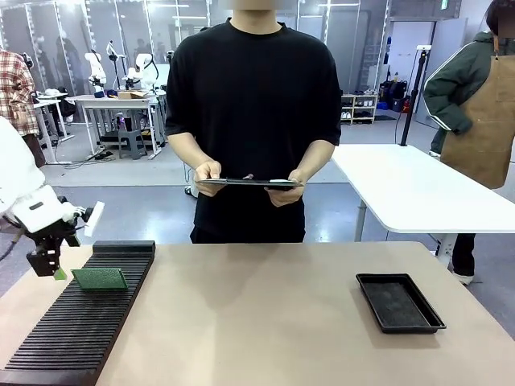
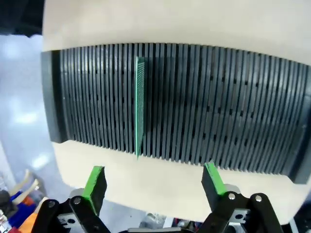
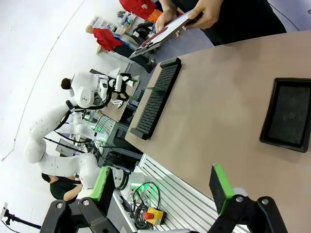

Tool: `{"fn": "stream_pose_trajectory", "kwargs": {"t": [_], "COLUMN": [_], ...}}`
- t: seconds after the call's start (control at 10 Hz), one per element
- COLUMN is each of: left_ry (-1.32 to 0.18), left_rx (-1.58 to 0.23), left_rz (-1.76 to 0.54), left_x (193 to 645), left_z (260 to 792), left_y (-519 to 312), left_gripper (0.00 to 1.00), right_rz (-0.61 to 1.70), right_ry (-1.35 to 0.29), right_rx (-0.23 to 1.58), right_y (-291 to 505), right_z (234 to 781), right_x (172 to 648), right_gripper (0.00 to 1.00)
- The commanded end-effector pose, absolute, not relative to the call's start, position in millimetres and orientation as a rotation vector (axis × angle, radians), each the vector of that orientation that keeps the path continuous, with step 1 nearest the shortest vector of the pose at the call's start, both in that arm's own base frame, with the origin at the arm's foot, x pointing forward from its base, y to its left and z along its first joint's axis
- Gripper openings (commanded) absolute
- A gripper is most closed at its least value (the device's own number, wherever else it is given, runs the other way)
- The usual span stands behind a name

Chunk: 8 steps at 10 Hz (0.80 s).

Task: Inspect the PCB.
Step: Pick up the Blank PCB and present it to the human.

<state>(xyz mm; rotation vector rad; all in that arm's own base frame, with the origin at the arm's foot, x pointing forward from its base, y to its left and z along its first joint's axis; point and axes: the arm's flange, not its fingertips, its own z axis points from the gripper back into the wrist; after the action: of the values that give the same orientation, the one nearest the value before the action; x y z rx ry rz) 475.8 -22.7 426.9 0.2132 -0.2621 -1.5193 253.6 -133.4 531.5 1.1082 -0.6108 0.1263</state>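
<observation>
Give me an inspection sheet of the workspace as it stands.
surface: table, bare between rack and tray.
job's things: PCB stands on edge in a slot of the black slotted rack; black tray on the robot's right, holding nothing.
clutter: nothing seen.
grippers: left gripper open, beside the PCB, apart from it; right gripper open, off the table's near edge, holding nothing.
cables: tangle below the table edge, by a red button.
surroundings: person across the table holds a clipboard; white table behind.
</observation>
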Motion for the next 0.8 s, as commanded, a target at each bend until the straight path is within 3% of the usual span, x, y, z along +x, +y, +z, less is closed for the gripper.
{"fn": "stream_pose_trajectory", "kwargs": {"t": [0.0,0.7], "left_ry": [-0.278,-0.151], "left_rx": [0.179,0.197], "left_rz": [-1.532,-1.532], "left_x": [498.7,542.9], "left_z": [412.7,365.0], "left_y": [-21.7,-22.6], "left_gripper": [1.00,1.00], "right_rz": [0.144,0.144], "right_ry": [-0.630,-0.630], "right_rx": [1.116,1.116], "right_y": [-134.3,-134.3], "right_z": [532.4,532.4], "right_x": [255.2,255.2], "right_gripper": [1.00,1.00]}}
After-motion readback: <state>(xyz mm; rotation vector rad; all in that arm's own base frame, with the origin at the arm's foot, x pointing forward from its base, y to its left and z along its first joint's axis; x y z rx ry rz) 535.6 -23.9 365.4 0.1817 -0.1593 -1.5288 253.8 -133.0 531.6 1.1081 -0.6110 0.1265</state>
